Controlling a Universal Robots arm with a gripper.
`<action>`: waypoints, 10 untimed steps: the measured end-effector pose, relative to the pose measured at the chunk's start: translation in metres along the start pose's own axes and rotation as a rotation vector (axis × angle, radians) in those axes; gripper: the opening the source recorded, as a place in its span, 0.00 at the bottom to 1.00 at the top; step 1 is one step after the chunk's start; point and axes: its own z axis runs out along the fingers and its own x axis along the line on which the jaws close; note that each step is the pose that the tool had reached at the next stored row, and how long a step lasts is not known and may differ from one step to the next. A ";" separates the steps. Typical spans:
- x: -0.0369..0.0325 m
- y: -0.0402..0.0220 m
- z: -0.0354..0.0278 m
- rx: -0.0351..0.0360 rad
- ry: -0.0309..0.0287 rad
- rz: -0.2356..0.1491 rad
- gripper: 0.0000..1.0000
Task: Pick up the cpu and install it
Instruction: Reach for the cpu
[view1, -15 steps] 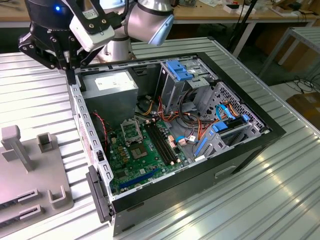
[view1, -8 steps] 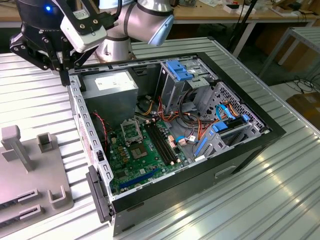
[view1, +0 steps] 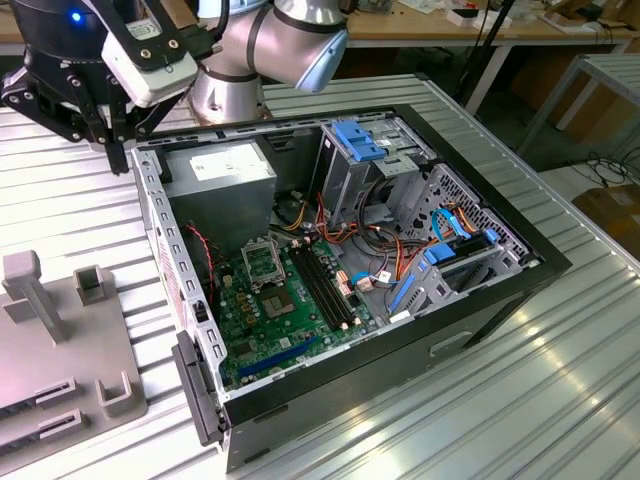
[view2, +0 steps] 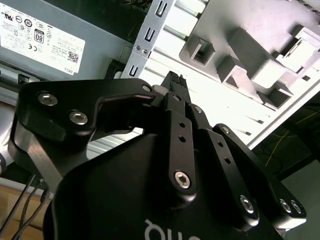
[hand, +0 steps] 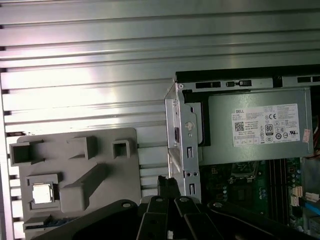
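Observation:
The cpu (hand: 42, 193) is a small silvery square lying flat in a recess of the grey fixture plate (hand: 107, 200), seen in the first wrist view. My gripper (view1: 118, 158) hangs high over the table at the exterior view's left, just outside the back corner of the open computer case (view1: 350, 420). Its black fingers meet at the tip in both wrist views (hand: 167, 183) (view2: 174, 80) with nothing between them. The cpu lies well away from the fingertips. The metal-framed socket (view1: 262, 262) sits on the green board (view1: 290, 320) inside the case.
A grey power-supply box (view1: 220, 170) fills the case corner nearest the gripper. Drive cages with blue clips (view1: 365, 140) and bundled cables stand at the case's far side. The fixture plate (view1: 60, 370) carries upright grey blocks. The ribbed metal table (view1: 520, 380) surrounds everything.

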 end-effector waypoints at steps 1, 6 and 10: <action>0.0012 -0.0001 0.0000 0.0000 0.0000 0.000 0.11; 0.0073 -0.0005 -0.0001 0.0001 0.0005 0.000 0.11; 0.0122 -0.0009 -0.0002 0.0001 0.0008 0.000 0.11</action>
